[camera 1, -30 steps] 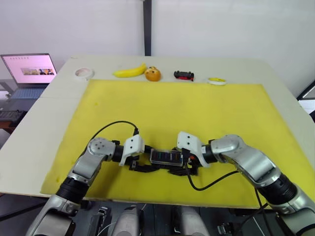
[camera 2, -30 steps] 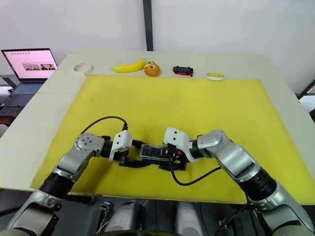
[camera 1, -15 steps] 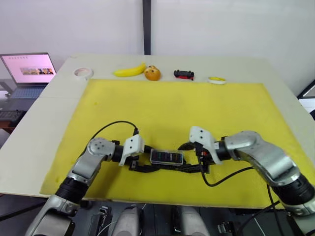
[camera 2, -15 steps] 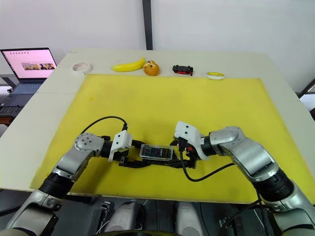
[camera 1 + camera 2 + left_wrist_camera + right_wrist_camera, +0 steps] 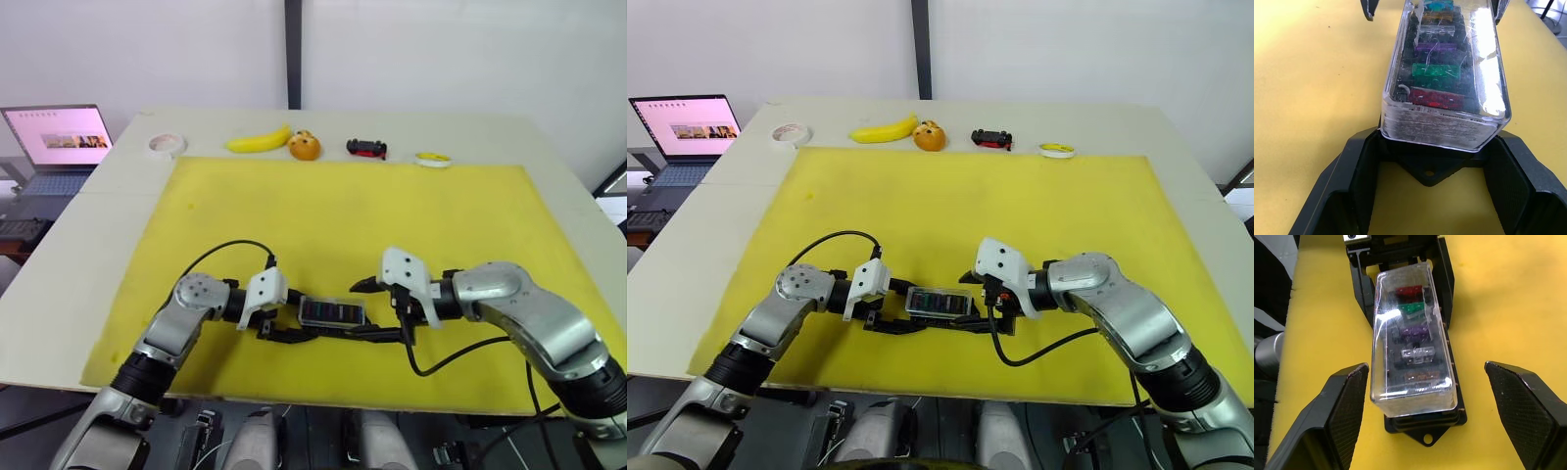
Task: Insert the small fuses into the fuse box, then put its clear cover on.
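Along the top of the frame, on the white table (image 5: 88, 235) past the yellow mat (image 5: 392, 225), lie a tape roll (image 5: 168, 145), a banana (image 5: 260, 142), an orange (image 5: 304, 147), a toy car (image 5: 365, 149) and a small yellow thing (image 5: 430, 160). A laptop (image 5: 57, 137) sits at the upper left. Low in the middle, the fuse box (image 5: 1422, 428) lies on the mat with the clear cover (image 5: 1413, 333) on it, the small fuses (image 5: 1415, 329) inside. The left gripper (image 5: 1432, 169) holds the box's end in its fingers. The right gripper (image 5: 1425, 396) is spread wide, touching nothing.
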